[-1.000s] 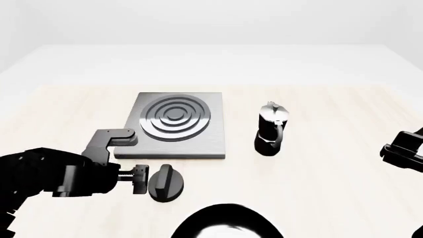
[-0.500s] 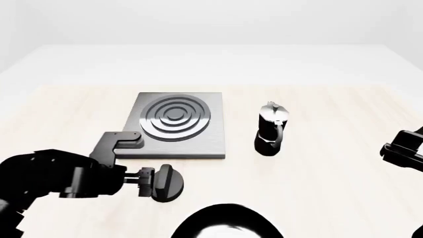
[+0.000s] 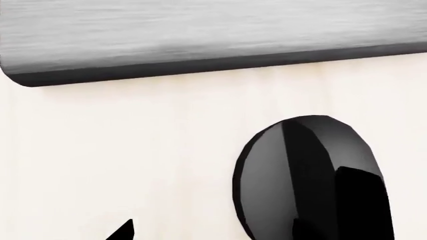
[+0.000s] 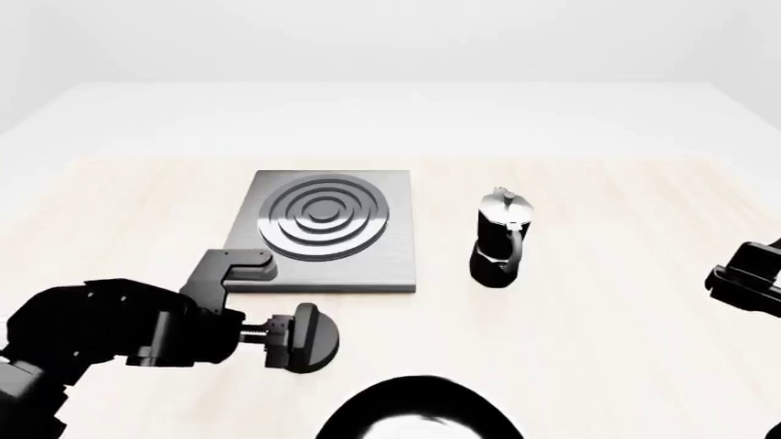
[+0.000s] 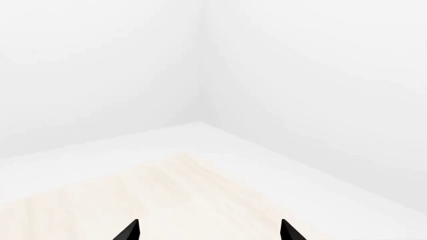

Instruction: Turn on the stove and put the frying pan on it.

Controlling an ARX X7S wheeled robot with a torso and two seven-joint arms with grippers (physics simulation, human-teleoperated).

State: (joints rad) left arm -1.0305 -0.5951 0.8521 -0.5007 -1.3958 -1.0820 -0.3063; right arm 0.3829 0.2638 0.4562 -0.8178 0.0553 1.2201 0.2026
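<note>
Stove (image 4: 327, 229): flat square grey brushed-metal hotplate with a concentric ring burner, lying flat on the counter (image 4: 610, 302) just beyond the left claw (image 4: 283, 337). Knob (image 4: 311, 337): small, round, black, ridged, standing apart from the plate's near edge, right at the claw's tips. Frying pan (image 4: 422, 410): round, black, glossy inside, partly cut off by the view's lower edge, near the claw, to its right.

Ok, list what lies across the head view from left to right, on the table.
Left gripper at the small round black knob → flat square grey metal hotplate → black-and-silver moka pot → right gripper at the edge.
</note>
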